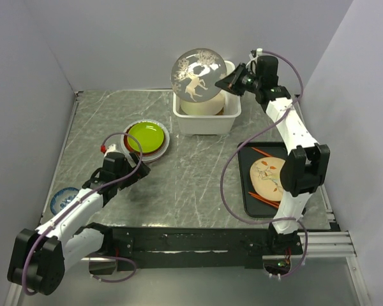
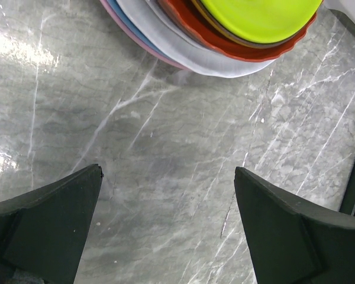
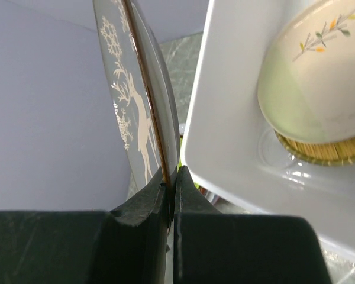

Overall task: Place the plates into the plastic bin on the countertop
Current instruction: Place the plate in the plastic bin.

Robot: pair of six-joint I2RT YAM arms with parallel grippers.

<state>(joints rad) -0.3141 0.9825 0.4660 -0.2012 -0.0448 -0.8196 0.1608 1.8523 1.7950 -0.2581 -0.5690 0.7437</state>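
Grey marble-look desk (image 1: 198, 185) fills the top view, with the white plastic bin (image 1: 207, 122) at its far middle. The right claw (image 1: 233, 81) is clenched on the rim of a grey patterned plate (image 1: 198, 73), which is held upright on edge above the bin. A stack of plates (image 1: 154, 148) topped by a lime green plate (image 1: 145, 136) sits just left of the bin on the desk. The left claw (image 1: 139, 167) hovers near the stack with its jaws released. A black tray (image 1: 246, 191) on the right holds a decorated cream plate (image 1: 268, 177), and a blue patterned plate (image 1: 65, 199) lies near the left edge. Left wrist view: left claw (image 2: 167, 171) is spread wide and empty over bare desk (image 2: 165, 118); the stack's edge shows at the top, lime green plate (image 2: 260, 18) over a red-brown plate (image 2: 236, 52) and a white plate (image 2: 183, 50). Right wrist view: right claw (image 3: 171, 180) pinches the grey patterned plate (image 3: 139, 118) by its edge, just beside the bin's wall (image 3: 225, 130). Inside the bin, a sprig-painted plate (image 3: 319, 77) rests on a woven tan plate (image 3: 325, 151).
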